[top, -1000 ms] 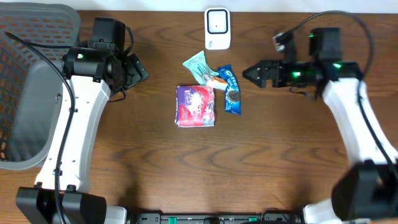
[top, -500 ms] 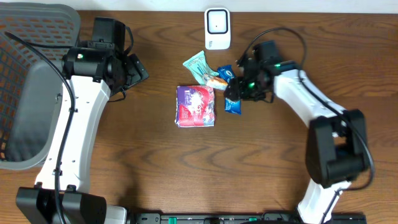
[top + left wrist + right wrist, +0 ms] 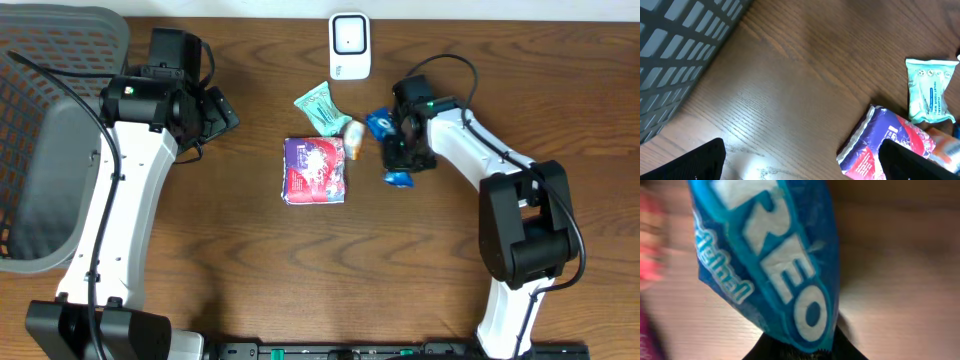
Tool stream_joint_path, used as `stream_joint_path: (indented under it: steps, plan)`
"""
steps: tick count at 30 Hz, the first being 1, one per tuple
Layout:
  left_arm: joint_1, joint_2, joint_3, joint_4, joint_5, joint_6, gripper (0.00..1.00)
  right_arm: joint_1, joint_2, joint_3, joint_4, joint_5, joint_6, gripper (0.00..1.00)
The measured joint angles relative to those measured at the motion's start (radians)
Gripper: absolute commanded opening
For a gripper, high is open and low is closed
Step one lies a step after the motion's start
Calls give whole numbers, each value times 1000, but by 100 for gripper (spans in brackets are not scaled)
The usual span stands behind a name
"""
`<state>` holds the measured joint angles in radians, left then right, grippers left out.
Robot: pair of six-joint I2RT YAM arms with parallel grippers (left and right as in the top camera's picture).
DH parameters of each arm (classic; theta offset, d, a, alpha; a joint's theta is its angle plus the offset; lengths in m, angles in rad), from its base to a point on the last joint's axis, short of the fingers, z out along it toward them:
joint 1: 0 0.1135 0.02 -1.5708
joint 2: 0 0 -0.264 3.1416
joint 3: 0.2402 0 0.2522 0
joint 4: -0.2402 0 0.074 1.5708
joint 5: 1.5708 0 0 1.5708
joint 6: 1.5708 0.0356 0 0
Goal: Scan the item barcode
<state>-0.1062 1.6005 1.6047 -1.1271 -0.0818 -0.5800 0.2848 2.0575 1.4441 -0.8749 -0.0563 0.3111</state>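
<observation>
We appear to be at a robot test bench got up as a shop checkout rather than a real store. A white left arm point(image 3: 125, 200) and right arm point(image 3: 475, 145) stand at the near edge of a bare wood-grain surface point(image 3: 250, 280). On it we find a small white scanner point(image 3: 349, 45), a grey mesh basket point(image 3: 40, 50) and retail goods: a blue Oreo packet point(image 3: 775, 260), a purple snack packet point(image 3: 315, 170) and a green wipes pack point(image 3: 318, 105).

Overhead looked straight down at the table point(image 3: 300, 280). Left wrist shared its purple packet point(image 3: 890, 145), obliquely; right wrist crowded the blue packet point(image 3: 775, 265).
</observation>
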Motion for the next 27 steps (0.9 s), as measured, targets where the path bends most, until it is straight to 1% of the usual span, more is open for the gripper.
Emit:
stream_joint_path:
  steps: [1, 2, 4, 5, 7, 9, 10, 13, 17, 20, 24, 27]
  plan:
    - [0, 0, 0, 1, 0, 0, 98, -7, 0, 14, -39, 22, 3, 17]
    - [0, 0, 0, 0, 0, 0, 98, -14, -3, 33, -79, 45, 6, 28]
    - [0, 0, 0, 0, 0, 0, 98, -29, -16, 69, -129, 74, 16, 62]
    - [0, 0, 0, 0, 0, 0, 98, -35, -31, 94, -148, 88, 14, 71]
    - [0, 0, 0, 0, 0, 0, 98, -40, -62, 132, -166, 103, 6, 79]
    - [0, 0, 0, 0, 0, 0, 98, -39, -98, 158, -170, 114, -1, 80]
    - [0, 0, 0, 0, 0, 0, 98, -39, -113, 165, -170, 116, -5, 79]
    - [0, 0, 0, 0, 0, 0, 98, -38, -132, 174, -161, 117, -24, 71]
    - [0, 0, 0, 0, 0, 0, 98, -32, -116, 174, -143, 117, -70, 64]
    - [0, 0, 0, 0, 0, 0, 98, -23, -95, 174, -127, 124, -95, 52]
    - [0, 0, 0, 0, 0, 0, 98, 2, -41, 174, -117, 161, -103, 53]
    - [0, 0, 0, 0, 0, 0, 98, 13, 13, 174, -107, 215, -88, 51]
